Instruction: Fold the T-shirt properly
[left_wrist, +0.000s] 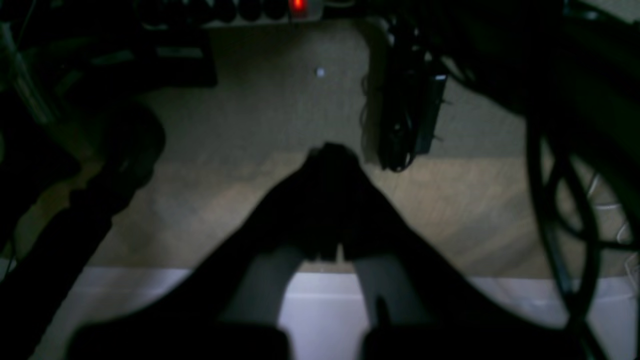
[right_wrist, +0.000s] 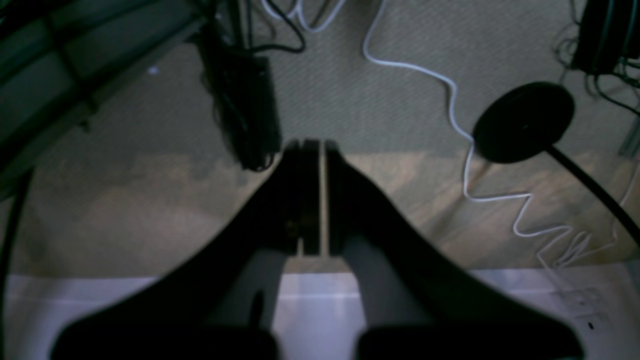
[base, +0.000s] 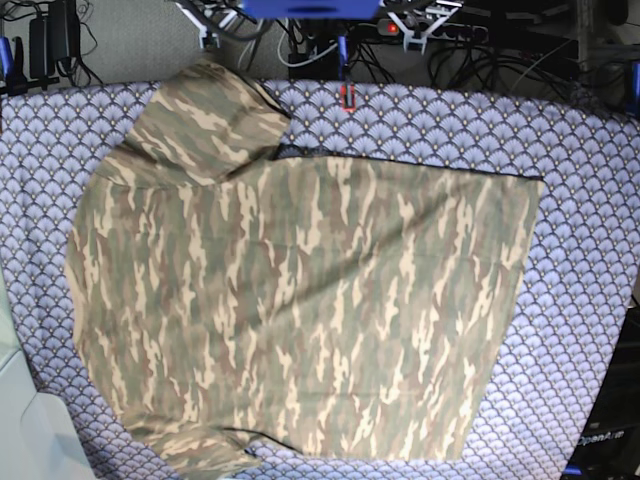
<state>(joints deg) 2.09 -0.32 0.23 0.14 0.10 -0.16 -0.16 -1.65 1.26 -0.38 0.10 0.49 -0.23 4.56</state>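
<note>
The camouflage T-shirt (base: 300, 310) lies spread flat and sideways on the purple scallop-patterned tablecloth (base: 590, 200). One sleeve is at the top left (base: 205, 120), the other at the bottom left, and the hem runs down the right. Both grippers show at the top edge of the base view. In the left wrist view my left gripper (left_wrist: 331, 150) is shut and empty, hanging over carpet and floor off the table. In the right wrist view my right gripper (right_wrist: 314, 146) is shut and empty, with only a thin slit between its fingers, also over the floor. The shirt is out of both wrist views.
A power strip with a red light (left_wrist: 298, 5) and cable bundles lie on the floor. A white cable (right_wrist: 450, 95) and a black round stand base (right_wrist: 522, 122) lie to the right. A small red object (base: 346, 96) sits at the table's far edge.
</note>
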